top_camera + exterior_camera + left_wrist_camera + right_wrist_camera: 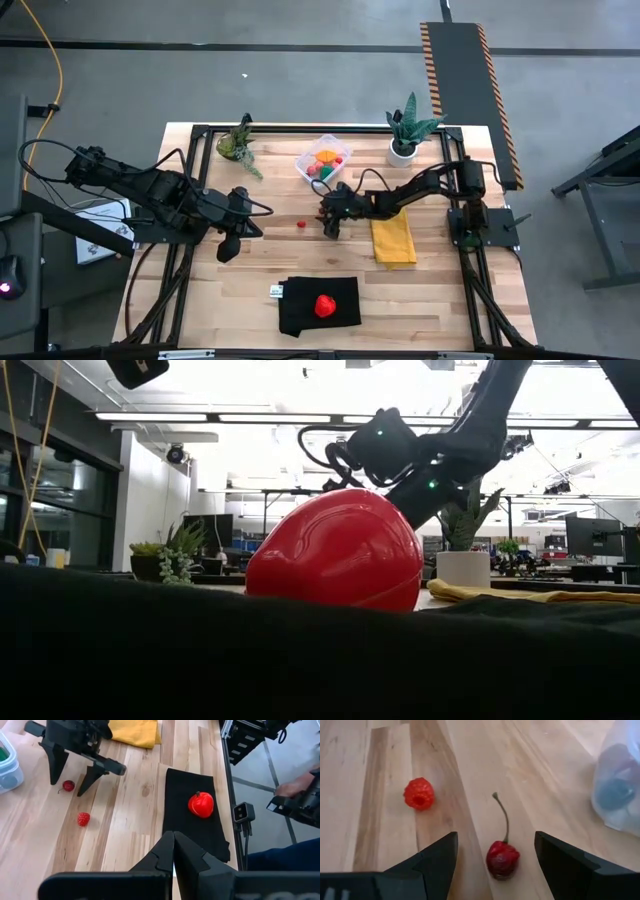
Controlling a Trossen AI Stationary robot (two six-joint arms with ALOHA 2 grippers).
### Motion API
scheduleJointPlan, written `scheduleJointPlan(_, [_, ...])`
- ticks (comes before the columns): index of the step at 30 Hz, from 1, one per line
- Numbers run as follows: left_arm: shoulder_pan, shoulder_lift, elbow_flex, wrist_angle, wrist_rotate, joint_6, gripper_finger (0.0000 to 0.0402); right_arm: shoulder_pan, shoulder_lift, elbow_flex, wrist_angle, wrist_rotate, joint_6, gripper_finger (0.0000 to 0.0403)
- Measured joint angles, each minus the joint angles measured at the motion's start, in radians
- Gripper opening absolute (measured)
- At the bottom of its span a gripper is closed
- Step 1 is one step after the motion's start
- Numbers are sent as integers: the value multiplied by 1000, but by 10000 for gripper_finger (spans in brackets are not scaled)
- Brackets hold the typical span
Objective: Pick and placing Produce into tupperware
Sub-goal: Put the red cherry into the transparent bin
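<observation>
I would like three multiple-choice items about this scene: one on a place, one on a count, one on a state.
1. Where does the big red fruit lie?
A. in the tub
B. on the black cloth
C. on the yellow cloth

2. How many small red pieces lie loose on the bare wood near the right gripper?
A. one
B. two
C. four

3. How are the right gripper's fingers?
A. open, one on each side of the cherry
B. shut on the cherry
C. shut on the raspberry

Key:
1 B: the high view shows the fruit on the black cloth at the table's near edge, far from the tub.
2 B: the right wrist view shows a cherry and a raspberry.
3 A: the fingers stand apart, with the cherry lying between them.

The left gripper waits shut at the table's left.
</observation>
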Motion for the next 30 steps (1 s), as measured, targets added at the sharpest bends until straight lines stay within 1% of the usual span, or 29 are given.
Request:
scheduleJointPlan(4, [0,0,0,-3,0,0,1,-5,0,0,-38,0,14,248])
scheduleJointPlan(14, [0,0,0,-3,0,0,1,-6,0,1,-48,1,25,205])
scheduleJointPlan(24, [0,0,0,-20,0,0,1,-6,-2,2,-64,-21,49,202])
scheduleJointPlan(30, [0,0,0,-20,0,6,1,20,-2,2,-77,-6,53,202])
